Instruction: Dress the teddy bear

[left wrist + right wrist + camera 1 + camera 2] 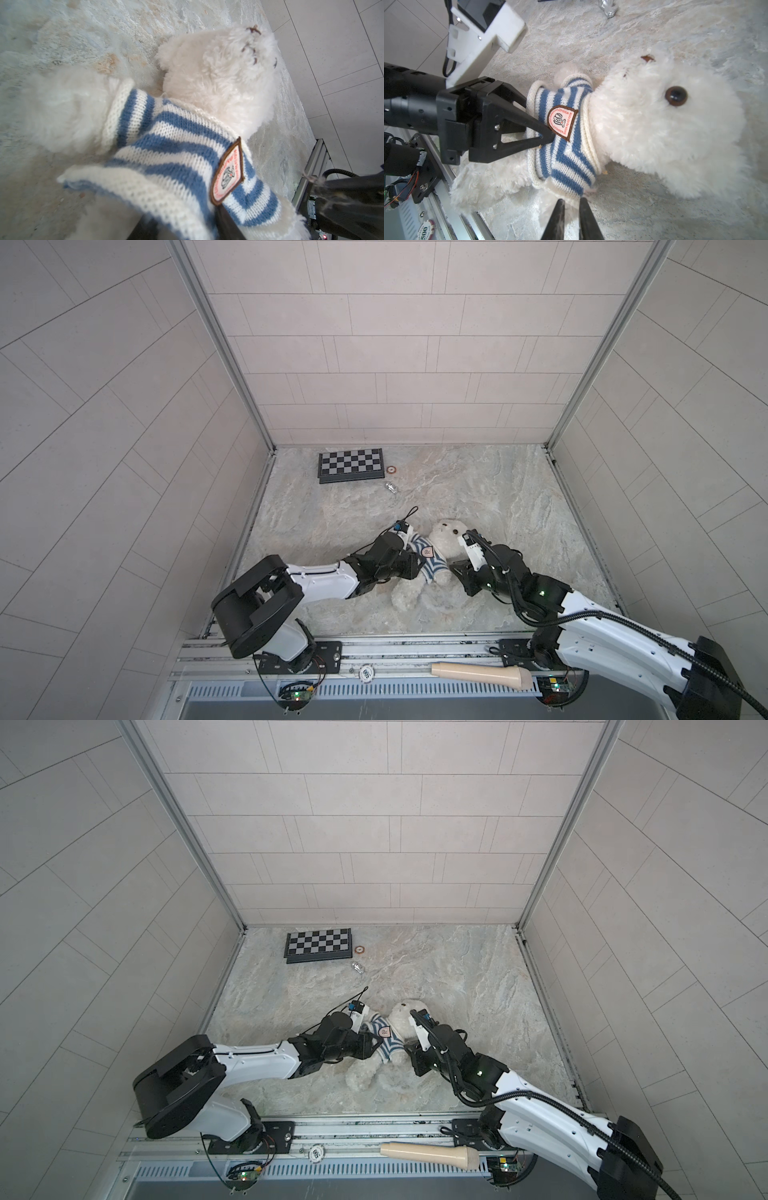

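teddy bear (444, 539) (405, 1017): fluffy and white, lying face up on the marble tabletop (478, 497) near the front middle, head toward the back wall, between the two arms.
striped sweater (428, 562) (564, 149): blue and white knit around the bear's chest, with one arm through a sleeve and a shield-shaped patch (561, 122) on the front.
left gripper (538, 120): at the sweater's lower hem, clamped on a fold of knit just beside the patch.
right gripper (572, 200): fingers nearly together with a narrow gap, tips at the fur just below the sweater. Whether they pinch anything cannot be told.
chessboard (351, 464): back left, well apart from the bear, with a silver chess piece (390, 487) lying near it.
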